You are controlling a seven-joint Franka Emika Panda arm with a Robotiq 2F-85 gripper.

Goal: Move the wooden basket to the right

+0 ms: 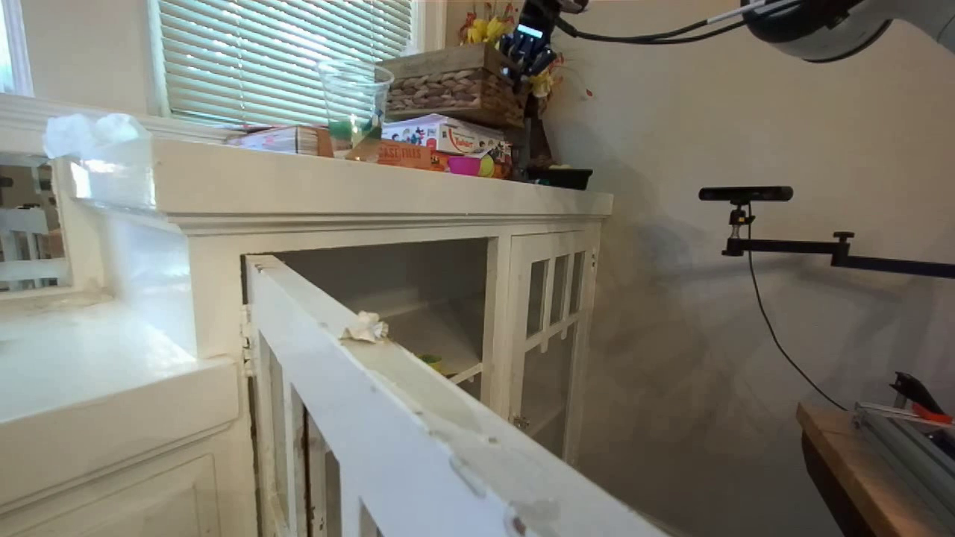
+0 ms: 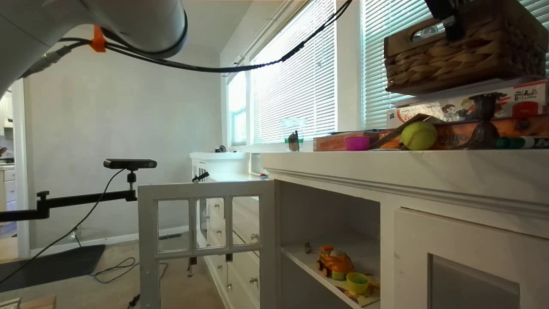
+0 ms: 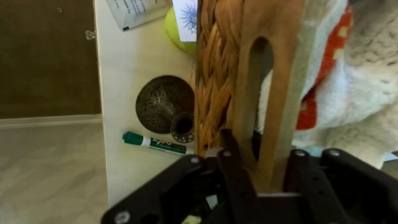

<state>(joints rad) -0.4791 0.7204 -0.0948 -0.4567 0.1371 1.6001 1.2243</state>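
The wooden basket [image 1: 440,89] is a brown woven box with plain wood bands and a handle slot. It is over stacked flat packages on the cabinet top, by the window; it also shows in an exterior view [image 2: 463,60]. I cannot tell if it touches the packages. In the wrist view the basket [image 3: 217,71] holds white and red cloth. My gripper [image 3: 242,140] straddles its slotted end wall, one finger outside and one inside. The wall fills the gap between the fingers. The inner fingertip is mostly hidden, with a dark part showing through the slot.
A clear cup [image 1: 352,104] stands beside the basket. A white game box [image 2: 463,101], a tennis ball [image 2: 419,135], a pink cup [image 2: 357,143], a dark candlestick [image 3: 164,104] and a green marker [image 3: 155,143] lie near. Yellow flowers [image 1: 485,30] are behind. A cabinet door [image 2: 148,240] stands open.
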